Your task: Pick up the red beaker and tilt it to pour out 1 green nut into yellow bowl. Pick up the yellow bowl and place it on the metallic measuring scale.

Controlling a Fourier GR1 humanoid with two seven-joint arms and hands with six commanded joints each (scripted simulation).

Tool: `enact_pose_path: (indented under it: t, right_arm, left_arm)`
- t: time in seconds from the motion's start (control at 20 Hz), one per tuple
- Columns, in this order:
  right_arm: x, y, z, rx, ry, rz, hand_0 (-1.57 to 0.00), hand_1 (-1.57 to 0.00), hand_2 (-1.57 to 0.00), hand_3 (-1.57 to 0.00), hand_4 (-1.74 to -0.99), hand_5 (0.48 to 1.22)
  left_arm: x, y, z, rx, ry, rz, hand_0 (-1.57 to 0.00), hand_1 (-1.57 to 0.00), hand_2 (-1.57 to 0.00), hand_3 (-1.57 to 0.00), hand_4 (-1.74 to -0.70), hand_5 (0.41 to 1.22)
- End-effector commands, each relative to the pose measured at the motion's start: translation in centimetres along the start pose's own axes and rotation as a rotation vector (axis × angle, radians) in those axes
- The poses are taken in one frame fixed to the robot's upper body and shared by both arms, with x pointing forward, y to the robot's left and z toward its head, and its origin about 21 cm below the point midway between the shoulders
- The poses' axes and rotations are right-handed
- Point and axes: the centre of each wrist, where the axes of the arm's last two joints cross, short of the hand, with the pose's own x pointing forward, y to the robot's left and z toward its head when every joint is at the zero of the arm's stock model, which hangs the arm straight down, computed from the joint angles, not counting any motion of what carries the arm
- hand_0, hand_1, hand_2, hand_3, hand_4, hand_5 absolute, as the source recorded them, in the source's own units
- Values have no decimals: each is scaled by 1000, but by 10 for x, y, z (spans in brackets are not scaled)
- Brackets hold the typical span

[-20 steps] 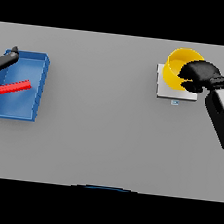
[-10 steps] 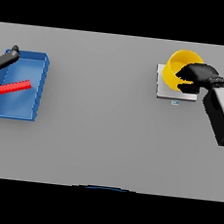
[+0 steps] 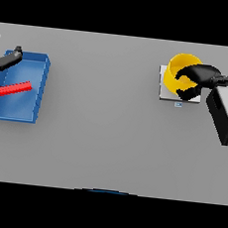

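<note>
While seen from the head view, yellow bowl [image 3: 179, 69] resting on the metallic measuring scale [image 3: 164, 89] at the desk's [image 3: 104, 135] far right, right robot hand [image 3: 198, 78] curled over its rim. Placing step seemingly near done; next: release and withdraw. Left robot hand [image 3: 6, 60] by blue tray [image 3: 22, 107], fingers unclear; red bar [image 3: 10, 89] inside.

The right hand [image 3: 197, 77] covers the bowl's [image 3: 178, 68] right rim and part of its inside, so no nut can be made out there. The bowl and hand hide most of the scale [image 3: 164, 91]; its small front panel is too small to read. Left of the tray [image 3: 21, 111], the left hand [image 3: 4, 60] and red piece [image 3: 11, 90] run off the edge.
</note>
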Motion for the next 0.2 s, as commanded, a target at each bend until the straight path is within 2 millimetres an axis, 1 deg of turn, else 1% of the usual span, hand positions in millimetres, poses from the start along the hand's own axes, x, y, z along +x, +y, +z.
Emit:
enact_pose_path:
  t: [0.0, 0.1, 0.15]
  right_arm:
    - [-1, 0, -1, 10, 13, 4, -104, -92, -207, -413, -1336, 741]
    - [-3, 4, -1, 14, 14, 10, -66, -59, -142, -365, -1316, 735]
    - [-2, 3, -1, 15, 10, 10, -53, -47, -115, -348, -1308, 733]
  left_arm:
    - [-2, -1, 2, -3, -3, 5, 1, 1, 1, 1, -812, 734]
    - [2, -2, -1, 0, 6, 2, 1, 1, 1, 1, -820, 734]
    - [3, -3, -1, 4, 6, 0, 1, 1, 1, 1, -821, 734]
